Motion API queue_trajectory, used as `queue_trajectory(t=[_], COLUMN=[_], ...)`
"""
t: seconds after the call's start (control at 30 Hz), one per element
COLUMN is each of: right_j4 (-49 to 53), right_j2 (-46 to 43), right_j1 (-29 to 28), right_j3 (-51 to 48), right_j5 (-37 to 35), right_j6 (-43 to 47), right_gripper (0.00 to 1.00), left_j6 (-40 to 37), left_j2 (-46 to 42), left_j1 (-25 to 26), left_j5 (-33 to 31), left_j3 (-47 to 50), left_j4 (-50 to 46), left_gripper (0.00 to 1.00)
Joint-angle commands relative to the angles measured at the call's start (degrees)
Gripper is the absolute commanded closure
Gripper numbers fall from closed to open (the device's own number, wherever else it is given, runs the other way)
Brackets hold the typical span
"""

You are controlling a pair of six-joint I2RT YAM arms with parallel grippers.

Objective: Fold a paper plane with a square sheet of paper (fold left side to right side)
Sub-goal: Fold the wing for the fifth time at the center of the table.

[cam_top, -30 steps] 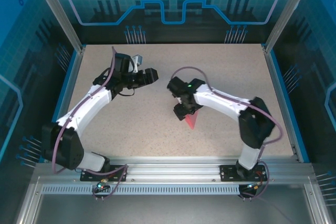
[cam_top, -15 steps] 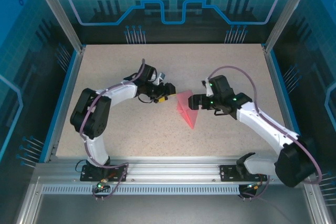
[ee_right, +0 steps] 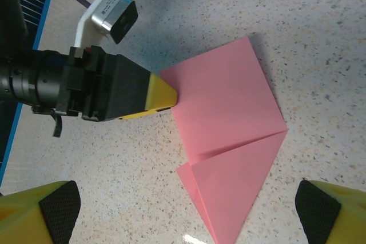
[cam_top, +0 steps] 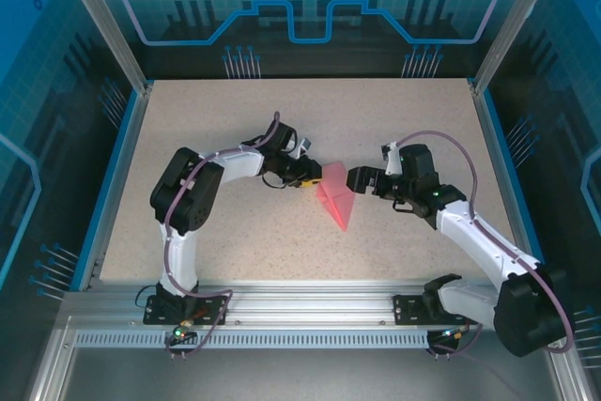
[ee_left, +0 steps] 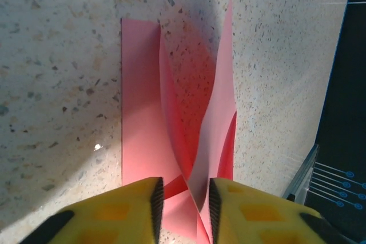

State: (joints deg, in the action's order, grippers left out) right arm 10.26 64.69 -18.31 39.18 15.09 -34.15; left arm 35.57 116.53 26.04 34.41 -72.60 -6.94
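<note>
Your left gripper's fingers sit slightly apart astride a raised flap of the folded paper lying in the middle of the table, your right gripper wide open just beside it, so pinch only that flap and carry it low, edges matched.

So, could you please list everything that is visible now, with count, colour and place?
folded paper: one, pink-red, middle of the table, point toward the near edge
table: one, speckled beige, under everything
enclosure walls: three, blue, at the left, far and right sides
rail: one, silver, near edge, under both arm bases
left arm: one, white and black, left of the paper
right arm: one, white and black, right of the paper
left gripper: one, yellow-tipped, at the paper's left corner, jaws narrowly apart around a raised fold
right gripper: one, black and yellow, just right of the paper, jaws wide open
</note>
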Motion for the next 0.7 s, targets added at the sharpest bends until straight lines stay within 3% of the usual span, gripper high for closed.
queue_trajectory(t=[0.0,0.27,0.4,0.53,0.67], right_j4=[-5.1,-9.9,-6.7,-10.8,-12.5], right_j2=[0.7,2.2,8.1,15.2,22.6], right_j1=[0.8,0.9,4.1,6.7,7.2], right_j3=[-2.4,-4.6,-0.7,1.1,4.7], right_j5=[0.5,-0.2,8.4,16.4,20.8], right_j6=[-0.2,5.8,7.1,7.8,10.6], right_gripper=[0.00,0.00,0.00,0.15,0.21], left_j6=[-3.0,-5.4,-7.3,-7.7,-7.8], left_j2=[-0.1,-1.2,-4.1,-7.1,-8.4], left_j1=[0.0,-0.1,-0.5,-2.3,-3.9], left_j5=[1.9,3.7,4.0,7.0,12.2], left_j3=[0.0,2.0,4.3,7.7,10.9], left_j4=[3.4,6.4,6.6,8.3,11.9], left_gripper=[0.77,1.00,1.00,1.00,1.00])
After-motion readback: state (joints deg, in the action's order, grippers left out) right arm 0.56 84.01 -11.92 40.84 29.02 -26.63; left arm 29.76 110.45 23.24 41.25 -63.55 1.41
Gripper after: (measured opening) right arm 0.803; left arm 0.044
